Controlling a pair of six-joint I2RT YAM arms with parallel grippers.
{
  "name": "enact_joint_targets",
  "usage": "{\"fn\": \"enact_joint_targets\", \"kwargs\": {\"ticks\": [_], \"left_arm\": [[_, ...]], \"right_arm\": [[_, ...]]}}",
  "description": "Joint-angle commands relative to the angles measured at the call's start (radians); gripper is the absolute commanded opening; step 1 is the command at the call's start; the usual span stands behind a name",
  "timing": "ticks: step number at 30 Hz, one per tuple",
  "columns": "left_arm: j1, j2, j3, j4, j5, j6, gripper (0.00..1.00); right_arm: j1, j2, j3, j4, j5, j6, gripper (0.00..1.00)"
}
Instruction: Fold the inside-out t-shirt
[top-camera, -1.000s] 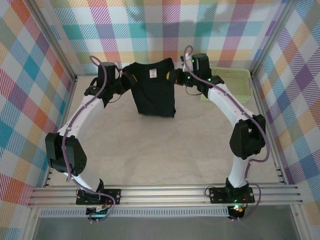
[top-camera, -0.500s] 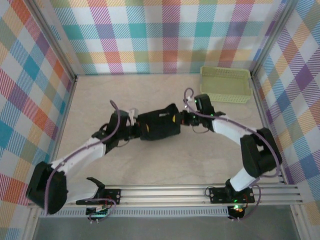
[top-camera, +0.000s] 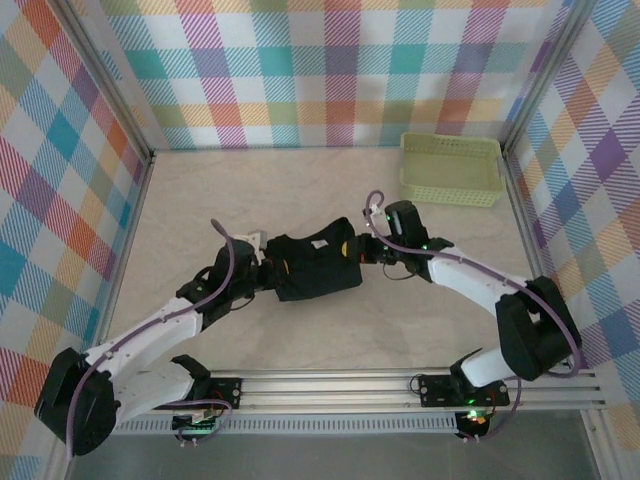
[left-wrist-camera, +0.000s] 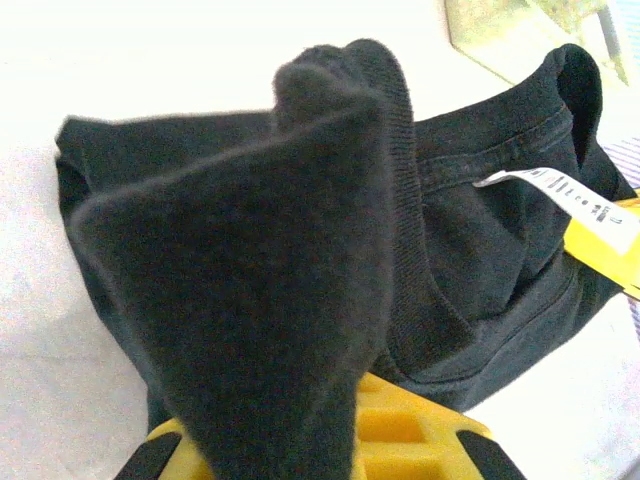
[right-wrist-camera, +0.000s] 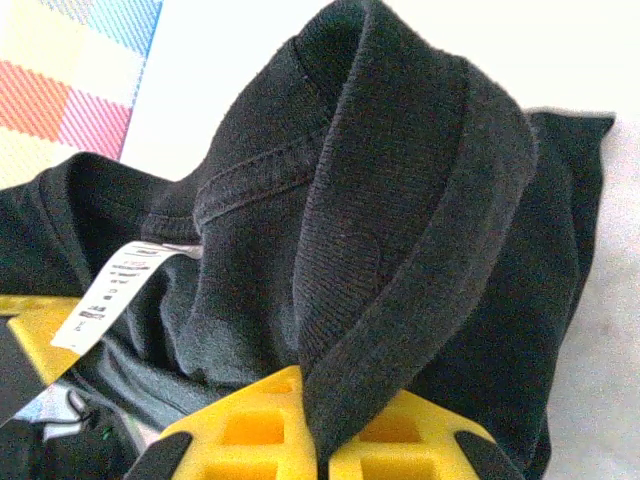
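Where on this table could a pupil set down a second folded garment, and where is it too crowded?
Free: the wide strip between the back wall and the t-shirt, left of the basket; also the near patch between t-shirt and rail. Crowded: the middle, where the left gripper and right gripper pinch the t-shirt.

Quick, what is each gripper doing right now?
Left gripper: shut on the t-shirt, at one end.
Right gripper: shut on the t-shirt, at the other end.
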Motion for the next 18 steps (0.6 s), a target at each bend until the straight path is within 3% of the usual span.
{"fn": "enact_joint_targets", "kwargs": {"ticks": [1, 10, 18], "left_arm": [[0.028, 0.072, 0.070, 0.007, -0.091, 0.044, 0.02], [0.108, 0.276, 0.110, 0.051, -0.086, 0.026, 0.05], [0.177, 0.390, 0.136, 0.104, -0.057, 0.056, 0.10]], "right_arm": [[0.001, 0.062, 0.086, -0.006, 0.069, -0.060, 0.00], [-0.001, 0.306, 0.229, -0.027, 0.093, -0.089, 0.00], [-0.001, 0.414, 0.297, -0.023, 0.136, -0.116, 0.00]]}}
